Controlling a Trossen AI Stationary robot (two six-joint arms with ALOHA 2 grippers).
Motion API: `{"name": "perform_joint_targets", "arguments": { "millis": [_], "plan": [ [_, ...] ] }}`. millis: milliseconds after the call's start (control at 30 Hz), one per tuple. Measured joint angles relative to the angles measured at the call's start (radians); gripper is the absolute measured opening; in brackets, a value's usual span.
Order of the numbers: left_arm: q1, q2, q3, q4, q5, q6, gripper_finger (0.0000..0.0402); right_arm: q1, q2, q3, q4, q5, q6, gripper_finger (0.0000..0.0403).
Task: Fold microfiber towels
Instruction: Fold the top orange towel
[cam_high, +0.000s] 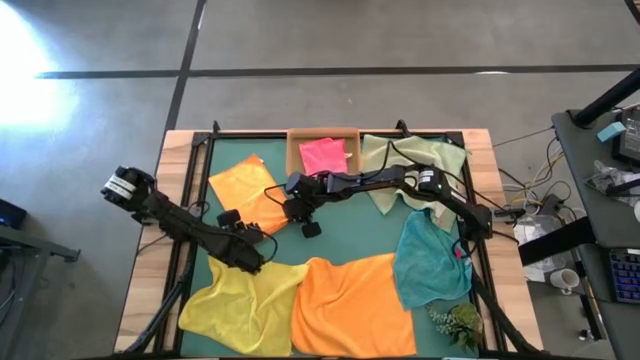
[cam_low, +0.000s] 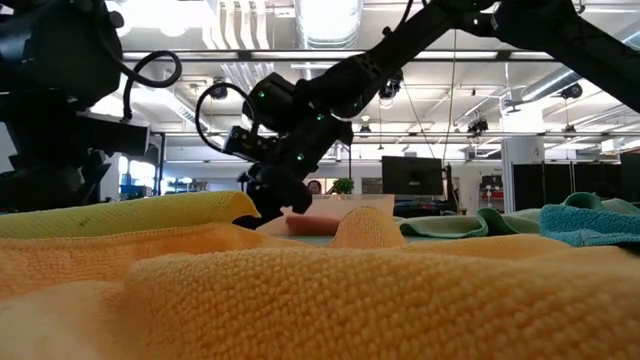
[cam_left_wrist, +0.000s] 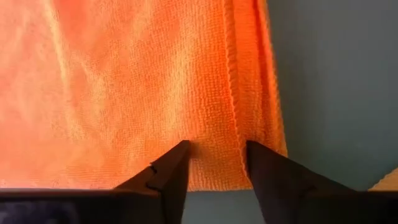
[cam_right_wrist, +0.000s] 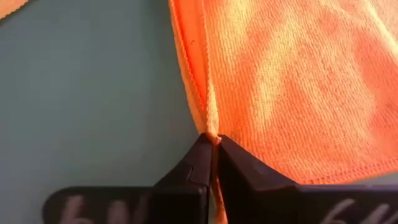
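Front edge of the table: a yellow towel (cam_high: 235, 305), a big orange towel (cam_high: 350, 305) and a teal towel (cam_high: 430, 262) lie spread out on the green mat (cam_high: 350, 235), side by side.
Small plant: a little green plant (cam_high: 458, 322) sits at the near right corner, just by the teal towel.
Left side of the mat: a smaller orange towel (cam_high: 250, 192) lies here, folded over.
Left gripper (cam_left_wrist: 214, 163): its two fingers are apart, with the edge of the smaller orange towel between them. They are not squeezing it.
Right gripper (cam_right_wrist: 213, 149): its fingers are pinched tight on the edge of the smaller orange towel.
Far side: a pink towel (cam_high: 324, 156) lies in the wooden tray (cam_high: 295, 150), and a pale green towel (cam_high: 410, 165) lies beside it.
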Motion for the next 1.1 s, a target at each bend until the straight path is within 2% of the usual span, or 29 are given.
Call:
{"name": "perform_joint_targets", "arguments": {
  "millis": [200,233,567,867,1100],
  "plan": [
    [0.0,-0.001,0.0,0.054,0.014,-0.002,0.0022,-0.002,-0.028,-0.003,-0.043,0.011,0.05,0.0009],
    [0.0,-0.001,-0.002,0.068,0.014,-0.002,0.0012,-0.002,-0.032,-0.004,-0.052,0.011,0.052,0.0009],
    [0.001,-0.034,0.02,0.116,0.055,-0.002,0.0001,-0.001,-0.057,-0.004,-0.137,0.032,0.056,0.0009],
    [0.002,-0.166,0.069,0.108,0.064,-0.002,0.0,0.001,-0.092,-0.004,-0.193,0.037,0.143,0.0009],
    [0.002,-0.247,0.085,0.109,0.108,-0.003,0.0,0.016,-0.175,-0.002,-0.333,0.03,0.215,0.0009]
  ]
}}
